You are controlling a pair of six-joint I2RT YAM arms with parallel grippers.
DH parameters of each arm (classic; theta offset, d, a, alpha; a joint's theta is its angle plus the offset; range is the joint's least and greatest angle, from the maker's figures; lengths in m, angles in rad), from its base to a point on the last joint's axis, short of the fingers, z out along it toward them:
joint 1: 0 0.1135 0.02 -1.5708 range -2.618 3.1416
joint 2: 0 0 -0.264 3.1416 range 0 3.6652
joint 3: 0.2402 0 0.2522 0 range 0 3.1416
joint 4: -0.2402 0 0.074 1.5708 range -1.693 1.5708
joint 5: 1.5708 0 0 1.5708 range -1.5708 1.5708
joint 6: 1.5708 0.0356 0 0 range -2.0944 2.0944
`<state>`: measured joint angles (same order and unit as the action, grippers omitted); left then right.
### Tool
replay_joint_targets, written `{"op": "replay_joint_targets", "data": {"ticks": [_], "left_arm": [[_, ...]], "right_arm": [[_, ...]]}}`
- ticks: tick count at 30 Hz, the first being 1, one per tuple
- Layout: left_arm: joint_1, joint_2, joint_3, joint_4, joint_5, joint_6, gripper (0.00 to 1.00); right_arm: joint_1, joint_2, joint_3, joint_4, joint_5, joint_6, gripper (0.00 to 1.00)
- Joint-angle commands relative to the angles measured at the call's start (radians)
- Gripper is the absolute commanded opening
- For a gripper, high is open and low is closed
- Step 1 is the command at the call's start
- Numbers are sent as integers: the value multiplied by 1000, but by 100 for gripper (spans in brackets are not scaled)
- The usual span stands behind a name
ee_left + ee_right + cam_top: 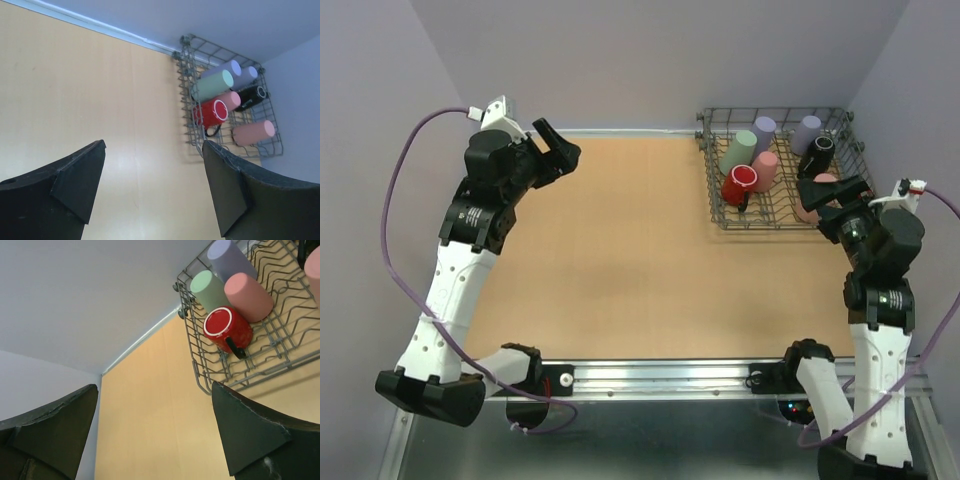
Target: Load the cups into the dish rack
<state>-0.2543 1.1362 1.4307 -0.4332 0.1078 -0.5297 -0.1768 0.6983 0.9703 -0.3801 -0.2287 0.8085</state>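
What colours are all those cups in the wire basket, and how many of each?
Lavender cups: 2
Pink cups: 2
Pale green cup: 1
Red cup: 1
Black cup: 1
Total: 7, all in the dish rack.

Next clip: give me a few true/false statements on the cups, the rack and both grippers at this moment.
1. All seven cups are in the rack. True.
2. The left gripper holds a cup. False: it is open and empty, at the far left of the table.
3. The red cup stands on the table outside the rack. False: it is in the rack.
4. The right gripper is open. True.
5. The rack is at the table's far right corner. True.
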Motion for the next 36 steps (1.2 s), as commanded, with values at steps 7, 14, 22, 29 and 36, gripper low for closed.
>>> {"op": "replay_joint_targets", "data": {"ticks": [7, 14, 22, 29, 36], "left_arm": [[-3, -261, -392, 417, -390, 256, 89], [-2, -421, -832, 833, -434, 528, 85], [70, -293, -1058, 1077, -424, 614, 89], [177, -80, -1129, 1353, -323, 625, 93], [247, 197, -1073, 1624, -289, 577, 92]], "right_arm": [[3, -115, -13, -273, -43, -54, 100], [25, -105, -16, -275, -46, -57, 100], [68, -77, -22, -279, -63, -60, 100], [125, -2, 31, -299, -14, -109, 100], [187, 65, 111, -364, 57, -169, 100]]}}
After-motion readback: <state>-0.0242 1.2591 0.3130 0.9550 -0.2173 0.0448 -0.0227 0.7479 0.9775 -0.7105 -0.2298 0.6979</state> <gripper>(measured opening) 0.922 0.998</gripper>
